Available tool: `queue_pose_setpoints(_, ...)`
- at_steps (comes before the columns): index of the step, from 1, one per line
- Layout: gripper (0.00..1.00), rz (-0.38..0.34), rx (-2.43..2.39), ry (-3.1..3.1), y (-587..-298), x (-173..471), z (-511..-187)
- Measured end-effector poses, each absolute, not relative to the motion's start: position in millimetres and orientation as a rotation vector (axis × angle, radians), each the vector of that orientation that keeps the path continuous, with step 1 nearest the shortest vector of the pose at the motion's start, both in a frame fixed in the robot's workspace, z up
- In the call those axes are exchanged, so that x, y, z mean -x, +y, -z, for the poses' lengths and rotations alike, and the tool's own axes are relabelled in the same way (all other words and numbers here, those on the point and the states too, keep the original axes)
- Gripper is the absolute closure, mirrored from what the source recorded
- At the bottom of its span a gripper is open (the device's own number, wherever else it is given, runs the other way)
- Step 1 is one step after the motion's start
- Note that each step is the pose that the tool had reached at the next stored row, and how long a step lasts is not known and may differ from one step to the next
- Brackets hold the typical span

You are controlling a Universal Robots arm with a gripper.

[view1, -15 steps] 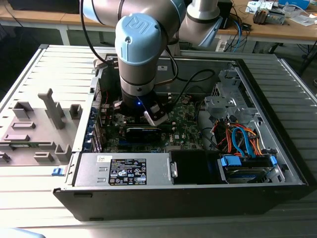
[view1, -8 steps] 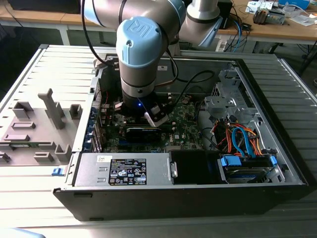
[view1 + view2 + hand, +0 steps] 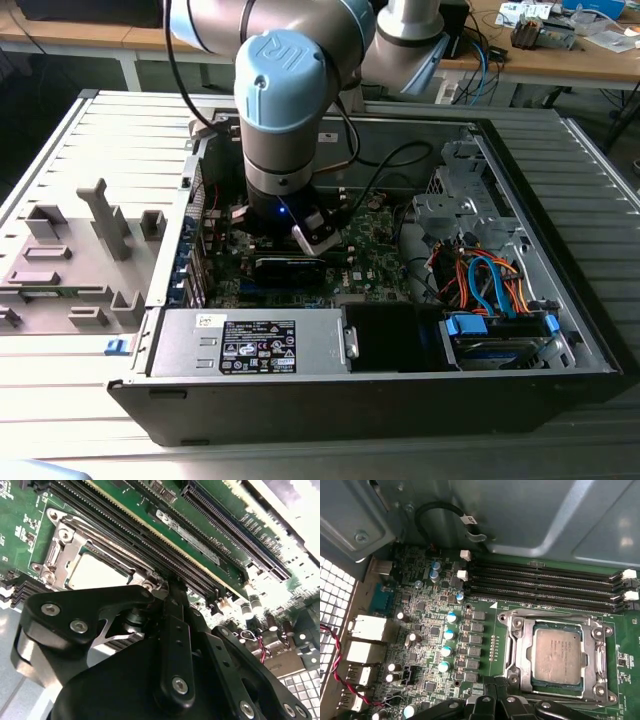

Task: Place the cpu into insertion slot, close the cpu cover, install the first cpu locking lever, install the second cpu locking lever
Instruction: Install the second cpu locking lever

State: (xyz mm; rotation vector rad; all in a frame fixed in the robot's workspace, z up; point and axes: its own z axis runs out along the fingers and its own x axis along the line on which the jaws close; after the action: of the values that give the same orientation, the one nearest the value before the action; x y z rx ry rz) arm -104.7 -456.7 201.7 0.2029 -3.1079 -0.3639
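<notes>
1. CPU placement looks done: in the first wrist view the silvery chip lies flat inside the insertion slot, and the green board surrounds the socket.
2. The cpu cover appears closed over the chip, as its silver frame lies around the chip edges in both wrist views (I judge it down, not raised).
3. The locking levers I cannot judge; thin metal bars run along the frame edge, but whether they are hooked is not clear, so these steps may remain.
4. The end effector hangs just beside the socket edge, with its dark fingertips pressed together and nothing between them.
5. The open computer case holds the motherboard, a grey power supply and coloured cables.
</notes>
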Motion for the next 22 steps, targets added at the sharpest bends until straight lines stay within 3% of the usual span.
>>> queue_pose_setpoints(11, 0.89, 0.256, -0.198, -3.097, -441.6, 85.9, -213.4)
queue_pose_setpoints(22, 0.89, 0.215, -0.192, -3.072, -417.5, 59.0, -214.4)
